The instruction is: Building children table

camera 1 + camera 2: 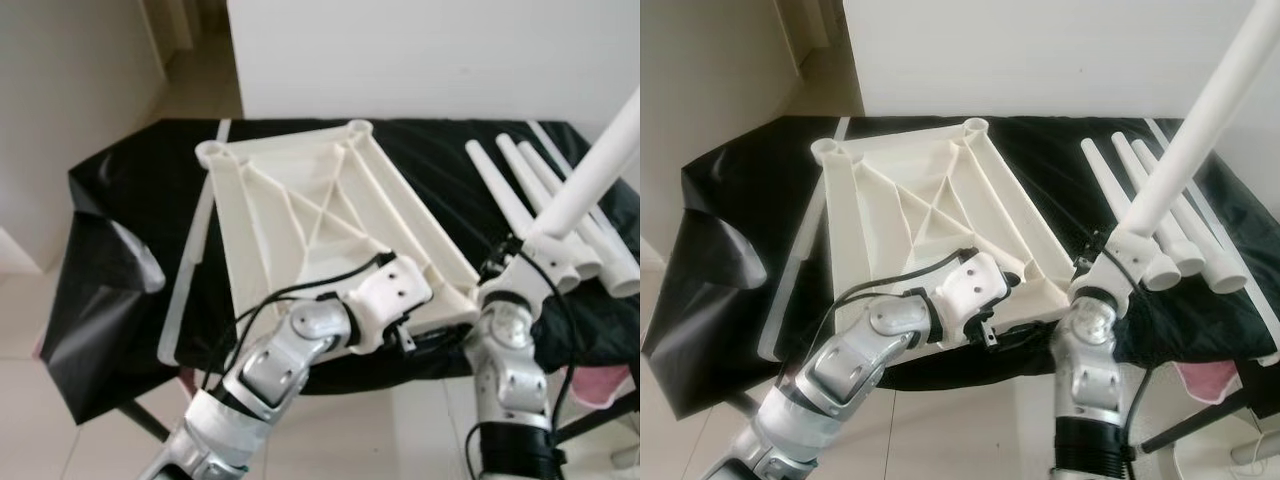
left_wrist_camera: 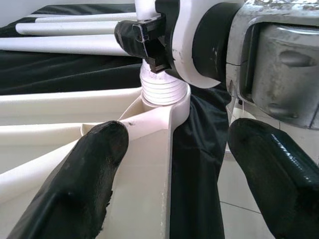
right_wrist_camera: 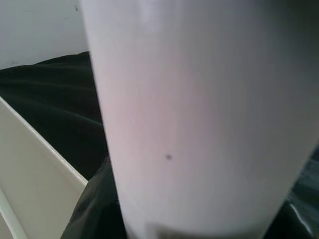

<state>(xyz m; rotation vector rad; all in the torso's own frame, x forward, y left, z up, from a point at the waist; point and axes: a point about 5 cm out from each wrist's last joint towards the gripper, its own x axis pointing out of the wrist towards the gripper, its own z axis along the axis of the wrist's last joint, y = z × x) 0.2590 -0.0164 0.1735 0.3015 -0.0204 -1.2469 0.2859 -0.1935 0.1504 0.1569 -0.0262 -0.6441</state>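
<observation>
1. Left eye view: the tabletop is lying upside down, ribs up, on a black sheet over a table. The left gripper is reaching to the tabletop's near right corner. The right gripper is holding a white leg that is tilting up and away to the right. Three spare legs are lying side by side on the sheet just right of the tabletop.

2. Right eye view: the same scene is showing, with the leg's threaded end meeting the tabletop's near right corner. Whether either gripper's fingers are apart cannot be told from the two head views.

3. Left wrist view: the left fingers are standing wide apart, straddling the corner and gripping nothing. The leg's threaded end is sitting in the corner socket, with the right gripper's black fingers clamping the leg just above.

4. Right wrist view: the leg is looming very close, with the tabletop edge and sheet beside it.
</observation>
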